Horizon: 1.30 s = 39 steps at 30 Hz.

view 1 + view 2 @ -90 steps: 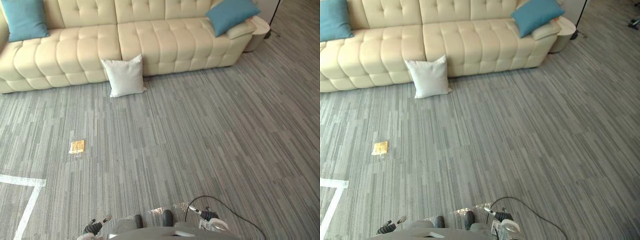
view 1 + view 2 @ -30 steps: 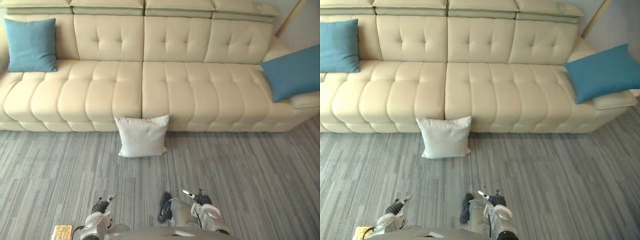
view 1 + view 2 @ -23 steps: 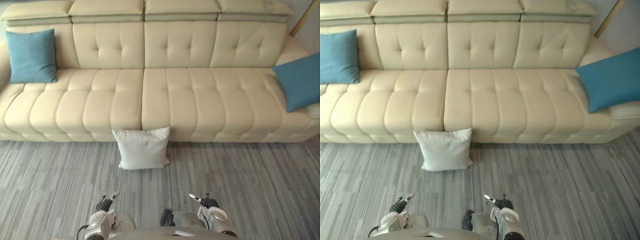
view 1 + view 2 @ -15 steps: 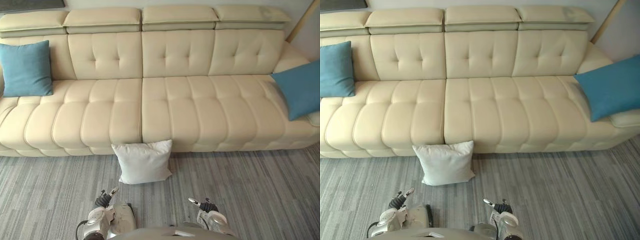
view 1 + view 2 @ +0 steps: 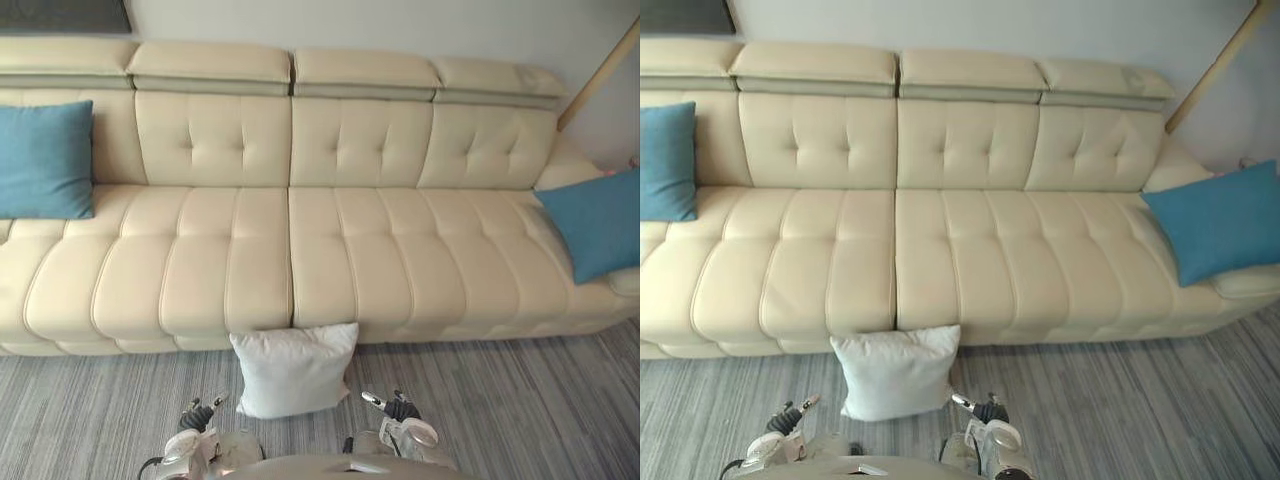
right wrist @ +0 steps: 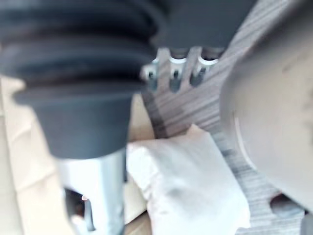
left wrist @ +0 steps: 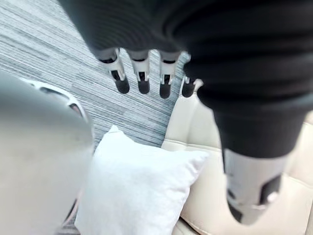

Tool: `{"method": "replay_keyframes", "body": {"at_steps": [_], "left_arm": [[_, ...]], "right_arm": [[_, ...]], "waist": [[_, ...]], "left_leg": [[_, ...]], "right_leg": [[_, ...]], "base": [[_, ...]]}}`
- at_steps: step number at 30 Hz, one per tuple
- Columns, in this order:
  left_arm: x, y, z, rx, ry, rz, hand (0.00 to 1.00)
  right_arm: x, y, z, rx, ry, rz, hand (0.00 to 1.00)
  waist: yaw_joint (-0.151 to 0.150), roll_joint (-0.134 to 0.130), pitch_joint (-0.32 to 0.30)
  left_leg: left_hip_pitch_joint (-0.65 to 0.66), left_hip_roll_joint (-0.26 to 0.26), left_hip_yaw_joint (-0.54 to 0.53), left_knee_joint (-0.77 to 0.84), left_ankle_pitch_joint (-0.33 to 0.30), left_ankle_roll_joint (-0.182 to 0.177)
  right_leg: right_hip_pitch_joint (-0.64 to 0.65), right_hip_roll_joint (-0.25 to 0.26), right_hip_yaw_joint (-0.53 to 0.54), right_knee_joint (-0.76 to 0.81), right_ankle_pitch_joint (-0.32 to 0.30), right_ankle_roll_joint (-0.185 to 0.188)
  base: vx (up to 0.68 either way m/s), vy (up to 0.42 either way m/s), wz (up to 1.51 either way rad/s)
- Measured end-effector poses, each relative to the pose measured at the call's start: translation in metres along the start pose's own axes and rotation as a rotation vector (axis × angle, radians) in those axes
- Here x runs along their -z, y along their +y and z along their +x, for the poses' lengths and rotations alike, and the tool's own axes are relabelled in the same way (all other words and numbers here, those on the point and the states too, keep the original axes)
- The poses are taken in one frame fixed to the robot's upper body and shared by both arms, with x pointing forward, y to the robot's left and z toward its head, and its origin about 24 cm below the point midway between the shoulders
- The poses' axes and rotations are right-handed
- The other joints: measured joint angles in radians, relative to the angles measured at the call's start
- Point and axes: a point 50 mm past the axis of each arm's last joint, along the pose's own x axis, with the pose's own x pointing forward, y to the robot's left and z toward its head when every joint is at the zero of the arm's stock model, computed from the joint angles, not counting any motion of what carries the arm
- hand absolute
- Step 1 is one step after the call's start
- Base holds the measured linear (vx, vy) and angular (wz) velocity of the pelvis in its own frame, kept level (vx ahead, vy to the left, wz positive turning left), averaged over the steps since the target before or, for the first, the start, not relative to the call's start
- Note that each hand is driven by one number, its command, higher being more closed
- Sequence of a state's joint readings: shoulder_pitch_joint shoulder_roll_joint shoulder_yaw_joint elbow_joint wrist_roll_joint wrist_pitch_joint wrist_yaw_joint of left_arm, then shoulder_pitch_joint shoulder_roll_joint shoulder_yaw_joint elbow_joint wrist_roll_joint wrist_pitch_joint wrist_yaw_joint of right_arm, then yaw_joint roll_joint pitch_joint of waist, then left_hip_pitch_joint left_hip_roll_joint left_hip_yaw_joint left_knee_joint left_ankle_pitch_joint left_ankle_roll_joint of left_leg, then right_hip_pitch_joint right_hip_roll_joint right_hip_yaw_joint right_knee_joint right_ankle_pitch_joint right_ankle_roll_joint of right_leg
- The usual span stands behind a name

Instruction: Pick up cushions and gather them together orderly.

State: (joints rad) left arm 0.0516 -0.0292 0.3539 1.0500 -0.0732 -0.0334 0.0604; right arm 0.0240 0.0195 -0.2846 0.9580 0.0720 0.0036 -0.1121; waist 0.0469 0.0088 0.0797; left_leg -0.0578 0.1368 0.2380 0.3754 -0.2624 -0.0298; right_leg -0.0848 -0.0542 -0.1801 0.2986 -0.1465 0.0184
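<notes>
Facing one sofa [image 5: 340, 250], two blue cushions [image 5: 45, 160] [image 5: 598, 222], one white cushion [image 5: 293, 370].

Head pair overlooks sofa [image 5: 330, 250]; both wrists share white cushion [image 7: 137, 191].

Sofa [image 5: 290, 250]: cream, leather-like, was smooth and tufted with a soft sheen, across the upper frame.
White cushion [image 5: 293, 370]: matt cloth, looked lightly creased, lower centre.
Left blue cushion [image 5: 42, 160]: matt woven cloth.
Right blue cushion [image 5: 597, 225]: looked the same cloth.
Floor [image 5: 520, 420]: grey striped carpet, was matt and rough.
Left hand [image 7: 143, 78]: had glossy silver fingers and a matt ribbed cover.
</notes>
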Motion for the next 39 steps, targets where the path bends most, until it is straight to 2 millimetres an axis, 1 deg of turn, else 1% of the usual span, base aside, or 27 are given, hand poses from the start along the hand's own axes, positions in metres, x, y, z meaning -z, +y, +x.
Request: {"method": "replay_keyframes", "body": {"at_steps": [1, 3, 4, 5, 10, 13, 14, 15, 16, 17, 18, 19, 20, 21, 22, 23, 25, 27, 29, 30, 32, 33, 34, 35, 36, 38, 39], "left_arm": [[0.001, 0.0, 0.0, -0.001, 0.002, -0.001, 0.0], [0.001, 0.001, 0.0, -0.004, 0.002, -0.005, 0.0], [0.002, 0.002, 0.0, -0.006, 0.004, -0.007, 0.0], [0.002, 0.003, -0.001, -0.009, 0.005, -0.008, 0.0], [0.0, 0.006, 0.0, -0.022, -0.006, -0.005, 0.0], [-0.007, 0.006, 0.001, -0.049, -0.025, 0.004, 0.0], [-0.015, 0.006, 0.002, -0.061, -0.047, 0.001, 0.0], [-0.031, -0.001, 0.005, -0.057, -0.09, -0.014, 0.0], [-0.041, -0.005, 0.006, -0.052, -0.12, -0.022, 0.0], [-0.057, -0.011, 0.007, -0.04, -0.165, -0.032, 0.0], [-0.073, -0.016, 0.008, -0.031, -0.202, -0.057, 0.0], [-0.081, -0.017, 0.008, -0.033, -0.222, -0.074, 0.0], [-0.095, -0.019, 0.008, -0.03, -0.257, -0.095, 0.0], [-0.1, -0.02, 0.007, -0.027, -0.27, -0.1, 0.0], [-0.119, -0.021, 0.005, -0.02, -0.338, -0.119, 0.0], [-0.128, -0.021, 0.003, -0.014, -0.37, -0.128, 0.0], [-0.159, -0.022, -0.003, 0.0, -0.466, -0.152, 0.0], [-0.182, -0.024, -0.008, 0.009, -0.529, -0.171, 0.0], [-0.211, -0.032, -0.017, 0.031, -0.613, -0.207, 0.0], [-0.217, -0.034, -0.019, 0.036, -0.629, -0.212, 0.0], [-0.239, -0.041, -0.027, 0.053, -0.685, -0.24, 0.0], [-0.261, -0.049, -0.038, 0.072, -0.749, -0.254, 0.0], [-0.267, -0.051, -0.042, 0.075, -0.767, -0.259, 0.0], [-0.284, -0.058, -0.053, 0.096, -0.822, -0.273, 0.0], [-0.296, -0.062, -0.063, 0.109, -0.867, -0.286, 0.0], [-0.313, -0.069, -0.078, 0.12, -0.938, -0.3, 0.0], [-0.318, -0.071, -0.084, 0.124, -0.963, -0.304, 0.0]], "right_arm": [[0.002, -0.002, 0.0, 0.008, 0.005, 0.007, 0.0], [0.003, -0.004, -0.001, 0.012, 0.01, 0.01, 0.0], [0.004, -0.004, -0.001, 0.014, 0.013, 0.009, 0.0], [0.006, -0.004, -0.001, 0.014, 0.016, 0.01, 0.0], [0.008, -0.006, -0.002, 0.023, 0.02, -0.02, 0.0], [-0.001, 0.001, 0.0, 0.014, -0.013, -0.097, 0.0], [-0.006, 0.006, 0.0, 0.01, -0.031, -0.131, 0.0], [-0.017, 0.014, 0.002, -0.008, -0.068, -0.157, 0.0], [-0.028, 0.019, 0.003, -0.019, -0.104, -0.167, 0.0], [-0.048, 0.026, 0.004, -0.031, -0.166, -0.183, 0.0], [-0.065, 0.031, 0.004, -0.029, -0.218, -0.18, 0.0], [-0.079, 0.034, 0.004, -0.033, -0.262, -0.178, 0.0], [-0.099, 0.039, 0.003, -0.04, -0.322, -0.186, 0.0], [-0.104, 0.041, 0.002, -0.043, -0.339, -0.185, 0.0], [-0.123, 0.045, 0.0, -0.05, -0.394, -0.185, 0.0], [-0.133, 0.046, -0.001, -0.046, -0.42, -0.178, 0.0], [-0.161, 0.051, -0.007, -0.041, -0.496, -0.129, 0.0], [-0.183, 0.055, -0.012, -0.042, -0.548, -0.078, 0.0], [-0.211, 0.057, -0.021, -0.033, -0.619, -0.012, 0.0], [-0.218, 0.057, -0.022, -0.029, -0.634, -0.002, 0.0], [-0.242, 0.062, -0.032, -0.021, -0.697, 0.019, 0.0], [-0.269, 0.068, -0.045, -0.024, -0.771, 0.034, 0.0], [-0.277, 0.07, -0.049, -0.023, -0.795, 0.042, 0.0], [-0.3, 0.075, -0.066, -0.029, -0.877, 0.071, 0.0], [-0.317, 0.078, -0.081, -0.042, -0.946, 0.096, 0.0], [-0.339, 0.081, -0.103, -0.041, -1.045, 0.135, 0.0], [-0.345, 0.082, -0.11, -0.042, -1.072, 0.142, 0.0]], "waist": [[0.004, -0.005, -0.001], [0.003, -0.005, -0.003], [0.005, -0.011, -0.006], [0.007, -0.007, -0.014], [0.012, -0.021, -0.012], [0.013, -0.028, 0.006], [0.015, -0.021, 0.023], [0.012, -0.029, 0.041], [0.014, -0.023, 0.07], [0.016, -0.018, 0.113], [0.015, -0.017, 0.133], [0.015, -0.018, 0.142], [0.013, -0.019, 0.174], [0.013, -0.018, 0.183], [0.008, -0.014, 0.205], [0.006, -0.011, 0.215], [0.004, -0.007, 0.236], [0.002, -0.006, 0.274], [0.001, -0.003, 0.297], [0.0, -0.003, 0.302], [-0.001, -0.003, 0.331], [0.0, -0.003, 0.359], [0.001, -0.003, 0.364], [0.002, -0.001, 0.399], [0.002, -0.001, 0.415], [0.003, -0.001, 0.419], [0.003, -0.001, 0.426]], "left_leg": [[0.014, 0.006, -0.009, -0.015, 0.0, -0.01], [0.027, 0.004, -0.018, -0.03, 0.003, -0.016], [0.025, 0.002, -0.018, -0.035, 0.006, -0.017], [0.025, -0.002, -0.017, -0.048, 0.012, -0.017], [0.023, -0.034, -0.018, -0.085, 0.032, 0.001], [-0.001, -0.052, -0.026, -0.086, 0.039, 0.012], [-0.046, -0.052, -0.038, -0.057, 0.038, 0.015], [-0.111, -0.044, -0.053, 0.002, 0.031, 0.024], [-0.154, -0.039, -0.059, 0.041, 0.026, 0.028], [-0.216, -0.031, -0.069, 0.09, 0.021, 0.034], [-0.299, -0.023, -0.069, 0.147, 0.017, 0.041], [-0.351, -0.021, -0.068, 0.177, 0.006, 0.042], [-0.399, -0.017, -0.063, 0.228, -0.009, 0.044], [-0.41, -0.015, -0.061, 0.243, -0.013, 0.047], [-0.468, -0.006, -0.057, 0.307, -0.04, 0.046], [-0.503, -0.003, -0.058, 0.336, -0.046, 0.048], [-0.614, 0.013, -0.048, 0.394, -0.053, 0.045], [-0.681, 0.023, -0.048, 0.425, -0.051, 0.048], [-0.801, 0.031, -0.048, 0.449, -0.033, 0.053], [-0.824, 0.031, -0.049, 0.452, -0.028, 0.054], [-0.892, 0.036, -0.05, 0.47, -0.017, 0.057], [-0.974, 0.051, -0.051, 0.503, -0.007, 0.062], [-0.996, 0.055, -0.051, 0.512, -0.006, 0.062], [-1.03, 0.06, -0.052, 0.531, -0.004, 0.064], [-1.067, 0.063, -0.052, 0.544, -0.004, 0.064], [-1.134, 0.066, -0.053, 0.563, -0.002, 0.065], [-1.148, 0.067, -0.053, 0.568, -0.002, 0.065]], "right_leg": [[0.026, 0.009, -0.008, -0.029, 0.006, -0.001], [0.052, 0.012, -0.019, -0.06, 0.016, 0.002], [0.053, 0.013, -0.019, -0.07, 0.022, 0.003], [0.056, 0.013, -0.017, -0.092, 0.035, 0.006], [0.087, 0.0, -0.017, -0.188, 0.09, 0.027], [0.075, -0.014, -0.024, -0.19, 0.095, 0.032], [0.037, -0.016, -0.029, -0.17, 0.094, 0.032], [-0.019, -0.016, -0.038, -0.131, 0.092, 0.028], [-0.056, -0.015, -0.041, -0.101, 0.089, 0.024], [-0.118, -0.015, -0.04, -0.049, 0.08, 0.017], [-0.215, -0.02, -0.03, 0.03, 0.068, 0.011], [-0.279, -0.026, -0.02, 0.084, 0.052, 0.011], [-0.342, -0.036, -0.006, 0.159, 0.025, 0.013], [-0.357, -0.037, 0.0, 0.179, 0.02, 0.013], [-0.429, -0.044, 0.015, 0.255, -0.009, 0.013], [-0.468, -0.046, 0.023, 0.289, -0.02, 0.011], [-0.59, -0.045, 0.043, 0.35, -0.021, 0.001], [-0.659, -0.043, 0.051, 0.374, -0.013, -0.001], [-0.778, -0.041, 0.055, 0.398, 0.002, -0.008], [-0.802, -0.041, 0.056, 0.403, 0.004, -0.009], [-0.871, -0.041, 0.056, 0.422, 0.012, -0.014], [-0.95, -0.034, 0.057, 0.448, 0.027, -0.013], [-0.971, -0.031, 0.058, 0.456, 0.028, -0.013], [-1.008, -0.029, 0.059, 0.481, 0.032, -0.016], [-1.047, -0.029, 0.061, 0.497, 0.032, -0.016], [-1.117, -0.029, 0.065, 0.521, 0.032, -0.016], [-1.134, -0.029, 0.066, 0.527, 0.032, -0.016]], "base": [[0.04, -0.044, 0.1], [0.03, -0.017, 0.14], [0.01, 0.016, 0.08], [0.0, 0.0, 0.0], [-0.02, 0.067, 0.05], [-0.07, 0.065, 0.13], [-0.09, 0.042, 0.23], [-0.1, 0.042, 0.23], [-0.15, 0.041, 0.17], [-0.25, 0.046, 0.01], [-0.28, 0.051, -0.08], [-0.26, 0.049, -0.17], [-0.2, 0.032, -0.16], [-0.29, 0.024, -0.23], [-0.25, 0.007, -0.17], [-0.3, -0.001, -0.21], [-0.24, -0.022, -0.2], [-0.2, -0.026, -0.17], [-0.16, -0.038, -0.08], [-0.11, -0.043, -0.01], [-0.08, -0.034, -0.04], [-0.06, -0.019, -0.11], [-0.05, -0.01, -0.14], [-0.03, 0.004, -0.09], [-0.03, 0.004, -0.07], [-0.04, 0.0, -0.04], [-0.05, 0.0, -0.01]]}}
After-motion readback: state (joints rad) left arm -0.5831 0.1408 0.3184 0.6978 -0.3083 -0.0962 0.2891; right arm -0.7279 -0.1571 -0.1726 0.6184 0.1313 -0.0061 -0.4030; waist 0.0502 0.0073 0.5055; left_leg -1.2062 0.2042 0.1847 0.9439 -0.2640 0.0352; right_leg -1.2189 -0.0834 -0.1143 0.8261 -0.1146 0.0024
